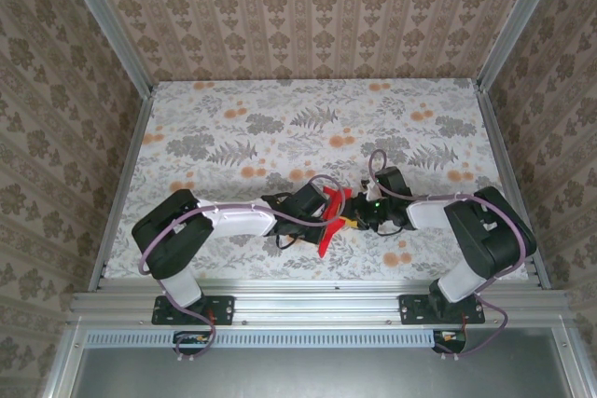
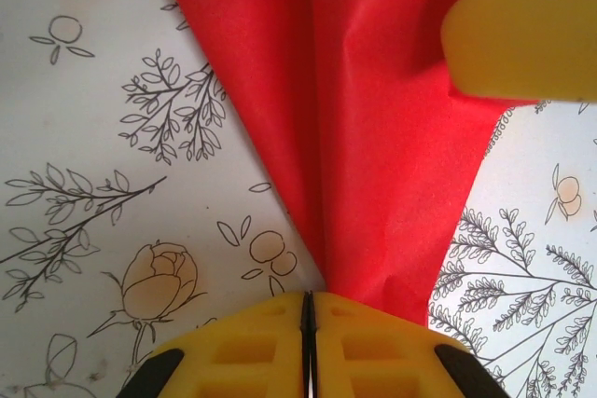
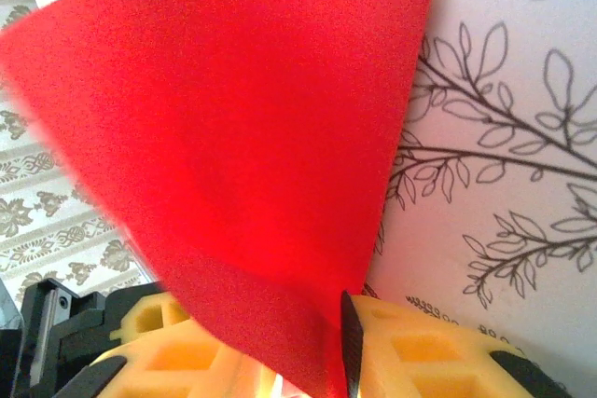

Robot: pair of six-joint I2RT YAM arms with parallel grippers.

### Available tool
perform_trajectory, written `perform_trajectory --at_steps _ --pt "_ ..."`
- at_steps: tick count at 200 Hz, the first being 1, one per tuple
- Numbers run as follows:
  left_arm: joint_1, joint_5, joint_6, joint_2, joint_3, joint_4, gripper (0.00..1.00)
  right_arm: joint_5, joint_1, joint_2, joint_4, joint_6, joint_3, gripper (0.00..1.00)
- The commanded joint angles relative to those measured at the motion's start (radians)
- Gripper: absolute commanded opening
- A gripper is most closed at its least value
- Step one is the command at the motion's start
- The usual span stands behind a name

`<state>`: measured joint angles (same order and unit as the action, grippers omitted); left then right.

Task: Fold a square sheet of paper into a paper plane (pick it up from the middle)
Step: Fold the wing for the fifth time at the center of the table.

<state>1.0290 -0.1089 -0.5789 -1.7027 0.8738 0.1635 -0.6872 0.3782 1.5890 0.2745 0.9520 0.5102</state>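
My left pincer (image 2: 309, 328) up close, pads shut tight at the edge of the square sheet of paper (image 2: 373, 137), right pincer (image 3: 298, 351) half buried behind it, I can't tell its grip

Matt, finely grainy — square sheet of paper (image 2: 373, 156); smooth, printed — table surface (image 2: 93, 137).

Paper (image 1: 326, 238) in plain bright red; fingers (image 2: 244, 351) of left gripper (image 2: 308, 300) and right gripper (image 3: 312, 333) in yellow. Tablecloth (image 1: 280, 109) in white with grey fern leaves and small orange flowers, up close black line-drawn sprigs and pale orange blossoms. Walls (image 1: 308, 6) in beige with brown damask motifs in vertical bands; 2 arms (image 1: 233, 219) in black and white; frame (image 1: 317, 303) in silver.
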Motion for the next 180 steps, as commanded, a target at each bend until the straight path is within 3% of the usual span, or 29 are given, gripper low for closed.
perform_trajectory --at_steps 1,31,66,104,180 --pt "0.005 -0.001 0.000 -0.025 0.010 -0.027 0.11 -0.026 0.007 -0.033 0.046 0.036 -0.019 0.32" --pt "0.005 -0.005 -0.007 -0.017 0.010 -0.039 0.11 0.002 0.004 -0.053 -0.035 -0.013 0.003 0.33" --pt "0.005 -0.002 -0.012 0.008 0.014 -0.035 0.12 0.028 0.002 -0.039 -0.111 -0.063 0.038 0.17" --pt "0.006 0.004 -0.015 0.060 0.014 -0.009 0.15 0.049 0.001 -0.031 -0.166 -0.098 0.063 0.09" --pt "0.086 0.070 -0.079 0.137 -0.023 0.016 0.24 0.067 -0.003 -0.017 -0.228 -0.128 0.095 0.02"
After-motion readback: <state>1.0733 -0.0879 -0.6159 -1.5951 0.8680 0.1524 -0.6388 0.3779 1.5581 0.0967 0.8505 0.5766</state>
